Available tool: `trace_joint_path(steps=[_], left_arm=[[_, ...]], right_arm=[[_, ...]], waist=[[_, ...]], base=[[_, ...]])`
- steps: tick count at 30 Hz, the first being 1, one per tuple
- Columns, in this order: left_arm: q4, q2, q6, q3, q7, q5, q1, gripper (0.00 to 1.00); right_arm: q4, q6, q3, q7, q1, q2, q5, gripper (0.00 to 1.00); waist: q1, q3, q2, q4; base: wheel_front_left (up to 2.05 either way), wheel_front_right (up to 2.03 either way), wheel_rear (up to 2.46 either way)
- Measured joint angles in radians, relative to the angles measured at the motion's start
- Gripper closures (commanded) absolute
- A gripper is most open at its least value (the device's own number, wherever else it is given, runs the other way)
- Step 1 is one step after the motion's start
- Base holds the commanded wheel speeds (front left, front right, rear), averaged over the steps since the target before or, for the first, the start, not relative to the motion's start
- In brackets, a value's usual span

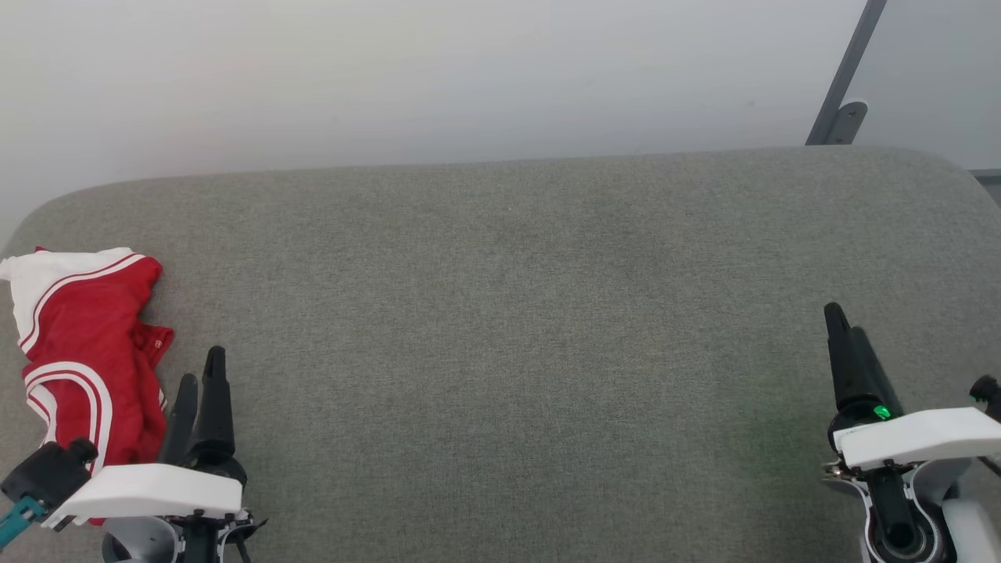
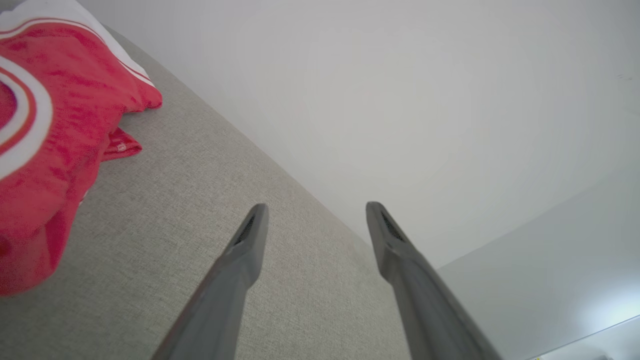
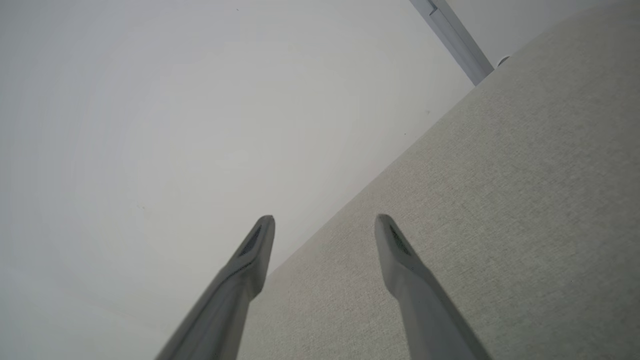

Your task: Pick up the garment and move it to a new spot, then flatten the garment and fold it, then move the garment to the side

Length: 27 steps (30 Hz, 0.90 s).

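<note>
Head view: the red garment (image 1: 82, 344) lies crumpled at the desk's (image 1: 500, 313) left edge, just beside my left gripper (image 1: 201, 366); right gripper (image 1: 847, 320) well apart. Both sets of jaws spread, empty. Looks light, floppy, slippery, so I'd pinch the striped hem.

The garment (image 1: 82, 344) is thin, bright red fabric with a white panel at its far end and double white stripes curving along its edges. It lies crumpled in a loose heap, with folds piled over one another rather than spread flat. A small red flap pokes out on its right side. It rests on the grey cloth-covered table (image 1: 508, 313), at the far left by the rounded corner. The white panel points toward the back edge.
</note>
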Motion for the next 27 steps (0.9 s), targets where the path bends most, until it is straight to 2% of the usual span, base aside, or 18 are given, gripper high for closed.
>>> trace_joint_path(steps=[1, 12, 27], left_arm=[[0.0, 0.0, 0.0, 0.0, 0.0, 0.0, 0.0, 0.0], [-0.012, 0.024, 0.036, -0.033, -0.041, 0.204, 0.0, 0.0], [-0.02, 0.06, 0.08, -0.071, -0.085, 0.382, 0.001, 0.0]], right_arm=[[0.0, 0.0, 0.0, 0.0, 0.0, 0.0, 0.0, 0.0], [-0.021, 0.0, -0.006, -0.042, -0.014, -0.008, -0.323, 0.0], [-0.037, 0.0, -0.018, -0.085, -0.033, -0.006, -0.565, 0.0]], waist=[[0.0, 0.0, 0.0, 0.0], [0.0, 0.015, 0.0, 0.001], [0.0, 0.031, 0.0, 0.003]], base=[[0.0, 0.0, 0.0], [0.0, 0.0, 0.0], [0.0, 0.0, 0.0]])
